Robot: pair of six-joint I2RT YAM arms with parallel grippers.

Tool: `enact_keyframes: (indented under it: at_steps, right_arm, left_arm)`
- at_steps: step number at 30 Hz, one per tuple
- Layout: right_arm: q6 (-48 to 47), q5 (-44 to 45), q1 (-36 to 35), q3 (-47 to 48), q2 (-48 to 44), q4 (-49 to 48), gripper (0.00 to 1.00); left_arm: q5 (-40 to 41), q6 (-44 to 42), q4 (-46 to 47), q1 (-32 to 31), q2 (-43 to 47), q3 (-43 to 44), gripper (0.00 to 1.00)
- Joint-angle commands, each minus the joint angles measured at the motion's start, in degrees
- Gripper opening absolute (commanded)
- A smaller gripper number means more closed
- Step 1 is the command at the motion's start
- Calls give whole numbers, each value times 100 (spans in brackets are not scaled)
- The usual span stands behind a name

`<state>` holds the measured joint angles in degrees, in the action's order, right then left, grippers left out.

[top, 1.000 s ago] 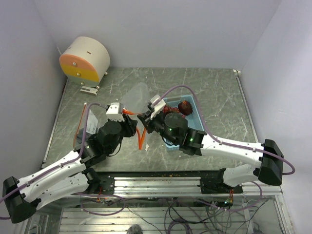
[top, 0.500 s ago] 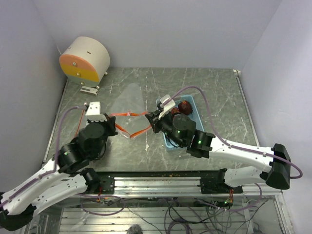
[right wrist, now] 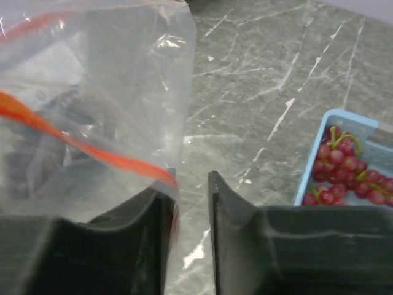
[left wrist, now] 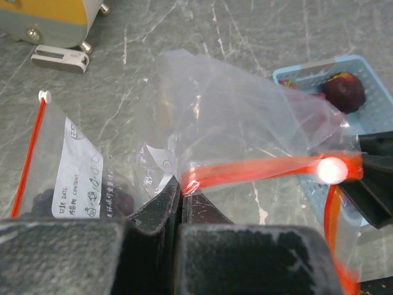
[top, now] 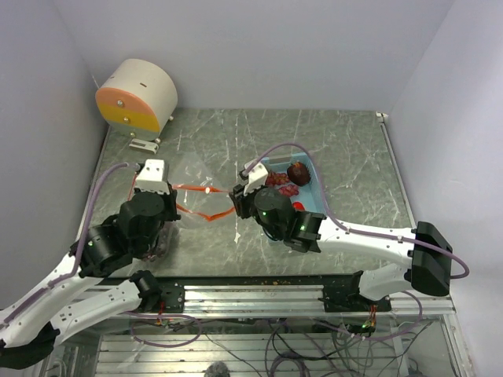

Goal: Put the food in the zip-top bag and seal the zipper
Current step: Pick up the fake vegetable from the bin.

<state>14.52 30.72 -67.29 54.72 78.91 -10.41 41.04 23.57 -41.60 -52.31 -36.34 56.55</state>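
The clear zip-top bag (top: pixel 198 166) hangs stretched between my two grippers, its orange-red zipper (top: pixel 200 188) running across. My left gripper (top: pixel 176 192) is shut on the zipper's left end, as the left wrist view (left wrist: pixel 178 195) shows. My right gripper (top: pixel 236 192) is at the zipper's right end. Its jaws stand open in the right wrist view (right wrist: pixel 189 179), with the strip (right wrist: pixel 92 150) lying over the left fingertip. The food sits in the light blue tray (top: pixel 320 187): a grape-like cluster (right wrist: pixel 344 178) and a dark red round fruit (top: pixel 298 172). The held bag looks empty.
A second clear bag (left wrist: pixel 73 184) with a white label and red strip lies flat left of my left gripper, dark berries inside. A white drum with an orange face (top: pixel 135 96) stands at the back left. Grey walls close in on the marble table.
The grippers drew apart, the left one going left, and the bag's mouth stretched out between them. The right gripper then slid slightly left, and the sagging lower loop of zipper shrank.
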Motion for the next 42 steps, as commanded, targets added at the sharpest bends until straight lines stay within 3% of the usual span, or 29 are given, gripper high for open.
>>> enact_keyframes:
  at_steps: [1,3,4,10,16,18,24,30,36,42]
  right_arm:
    - [-294,-819,114,90,-145,102,45]
    - [-369,-1241,116,217,-145,172,66]
    - [-397,-1364,119,226,-117,227,71]
    - [-306,-1034,139,171,48,323,81]
    - [-225,-803,182,-240,-453,214,85]
    - [92,-580,369,-162,-541,597,85]
    - [1214,-545,1899,-393,-729,1631,86]
    - [1530,-1136,2979,-614,-408,2269,92]
    - [1595,-1566,3198,-422,526,2763,96]
    - [1740,-1621,3230,-538,742,2588,97]
  left_arm:
    - [278,-17,461,44,-155,-421,7]
    - [305,43,737,42,-347,-629,7]
    - [319,69,862,38,-509,-726,7]
    - [471,89,1426,43,-1361,-1123,7]
    - [599,10,1840,45,-1846,-1365,7]
    - [570,-29,1946,39,-1900,-1415,7]
    - [424,-134,2091,37,-1893,-1452,7]
    - [336,-274,2130,38,-1813,-1472,7]
    - [191,-318,2165,40,-1648,-1511,7]
    - [168,-342,2081,43,-1535,-1505,7]
